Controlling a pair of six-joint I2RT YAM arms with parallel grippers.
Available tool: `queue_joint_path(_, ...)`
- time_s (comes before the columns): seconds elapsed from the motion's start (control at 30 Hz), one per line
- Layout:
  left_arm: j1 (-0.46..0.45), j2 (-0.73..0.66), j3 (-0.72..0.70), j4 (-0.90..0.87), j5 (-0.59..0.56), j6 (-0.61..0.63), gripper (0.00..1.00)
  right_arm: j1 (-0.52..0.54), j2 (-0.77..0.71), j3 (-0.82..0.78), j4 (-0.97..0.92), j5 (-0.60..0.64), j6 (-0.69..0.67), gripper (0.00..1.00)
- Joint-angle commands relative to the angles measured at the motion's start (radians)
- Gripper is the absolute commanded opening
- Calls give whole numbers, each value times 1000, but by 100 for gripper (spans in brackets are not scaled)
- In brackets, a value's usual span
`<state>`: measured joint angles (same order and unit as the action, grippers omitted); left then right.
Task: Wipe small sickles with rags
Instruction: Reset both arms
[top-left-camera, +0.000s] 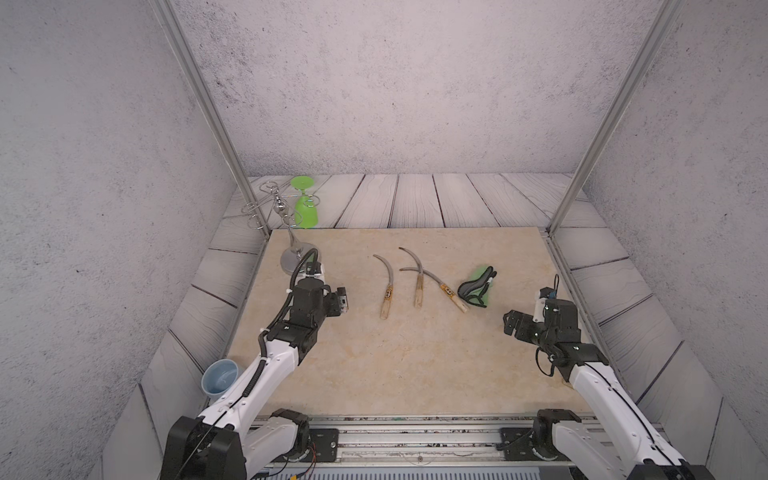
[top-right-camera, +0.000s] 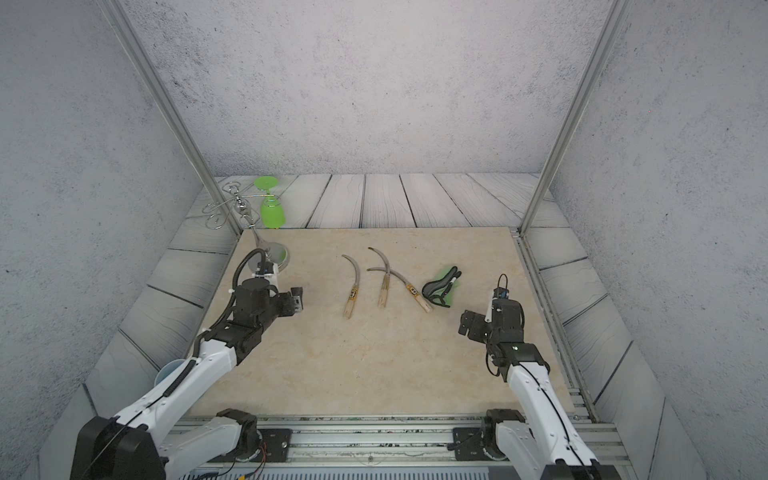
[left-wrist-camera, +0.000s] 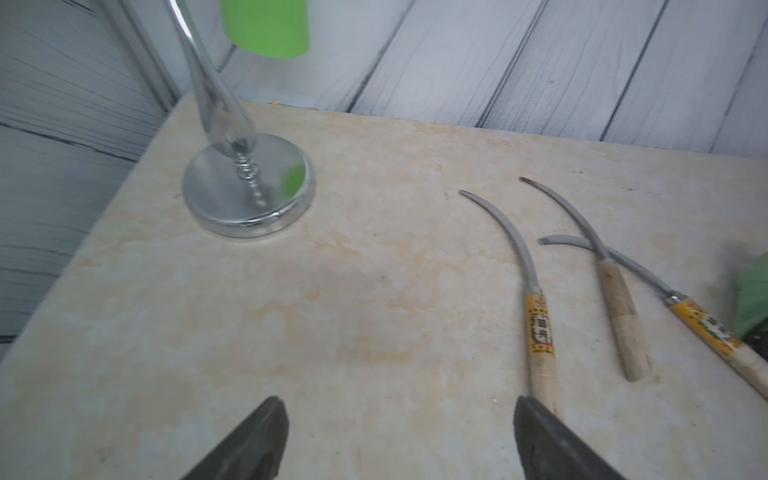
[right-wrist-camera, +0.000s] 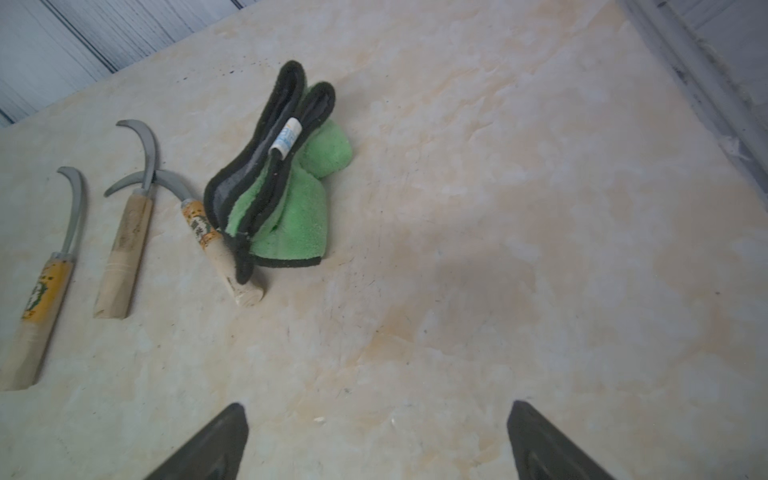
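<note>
- Left claw: seen open, empty.
- Right claw: seen open, empty.
- Three grey curved-blade, wooden-handled sickles laid on beige marbled counter.
- Folded green fuzzy black-trimmed rag overlapping one handle.

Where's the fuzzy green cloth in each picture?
In a top view: the green cloth lies right of the sickles.
In a top view: the same place.
Left wrist view: only a blurred green sliver at the frame's edge.
Right wrist view: the whole cloth, crumpled, black trim up.
Shared landmark: the orange-labelled sickle whose handle lies against the cloth.
</note>
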<state>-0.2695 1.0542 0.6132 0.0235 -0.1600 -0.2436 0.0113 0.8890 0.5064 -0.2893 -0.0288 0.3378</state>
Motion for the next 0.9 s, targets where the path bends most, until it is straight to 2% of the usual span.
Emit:
queue_joint_path(0.0, 17, -20, -112, 225, -178, 137, 88, 5, 8, -12, 130, 142, -29, 99)
queue_joint_path(0.1, 49, -9, -187, 353, -227, 169, 88, 5, 13, -34, 211, 195, -42, 99)
queue_joint_path(0.23, 115, 59, -207, 419, -200, 158, 88, 5, 60, -59, 323, 260, -60, 99)
queue_joint_path(0.43, 210, 281, -193, 605, -186, 192, 88, 5, 216, -85, 489, 328, -78, 99)
queue_joint_path(0.5, 237, 284, -174, 581, -149, 186, 88, 6, 272, -81, 535, 337, -90, 99)
queue_joint_path(0.57, 287, 306, -189, 643, -69, 135, 89, 7, 321, -80, 602, 349, -107, 99)
queue_joint_path(0.6, 317, 341, -212, 718, -45, 97, 90, 6, 340, -66, 605, 350, -114, 99)
queue_joint_path(0.67, 333, 406, -255, 897, -12, 103, 92, 7, 376, -61, 662, 342, -138, 99)
queue_joint_path(0.77, 334, 366, -231, 768, 49, 117, 94, 7, 426, -48, 736, 360, -158, 99)
queue_joint_path(0.83, 334, 397, -235, 809, 98, 138, 95, 7, 469, -32, 783, 364, -181, 99)
queue_joint_path(0.87, 334, 429, -236, 844, 122, 150, 100, 7, 489, -17, 789, 368, -190, 99)
